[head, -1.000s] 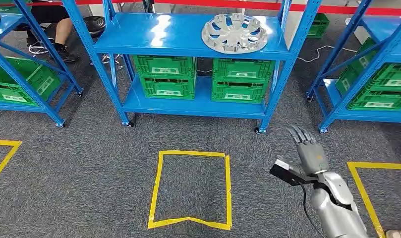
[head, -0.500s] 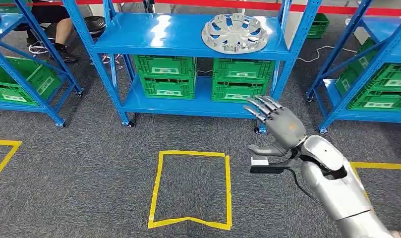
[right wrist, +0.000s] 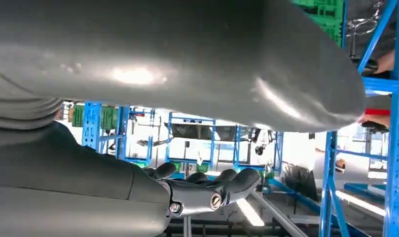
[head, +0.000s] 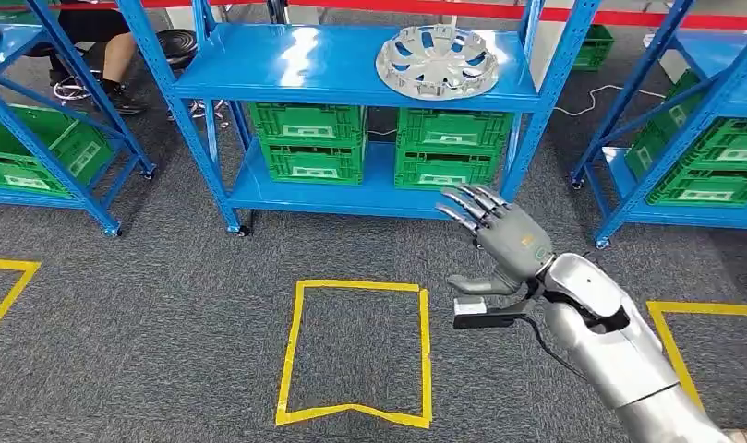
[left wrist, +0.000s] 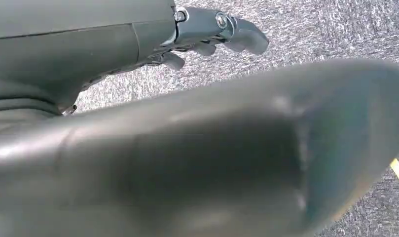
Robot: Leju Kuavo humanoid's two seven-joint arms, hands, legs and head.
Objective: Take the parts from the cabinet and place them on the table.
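Floor: grey carpet [head: 166, 305] with a yellow tape square [head: 355, 349] in front of the blue rack [head: 351, 92].
Right hand fingers: fingers [head: 463, 205] are spread apart and hold nothing; the thumb points sideways.
Right hand: right hand [head: 503, 235] is raised over the carpet, in front of the rack's lower shelf, near the rack's right front leg.
Left hand: left hand [left wrist: 207, 34] hangs above the carpet; its fingers are extended, only slightly bent.
Part: silver wheel cover [head: 437, 60] lies flat on the rack's top shelf, right side, well apart from the right hand.
Below: green crates [head: 380, 143] stand on the lower shelf.
Background: a seated person's legs [head: 111, 55] at far left.
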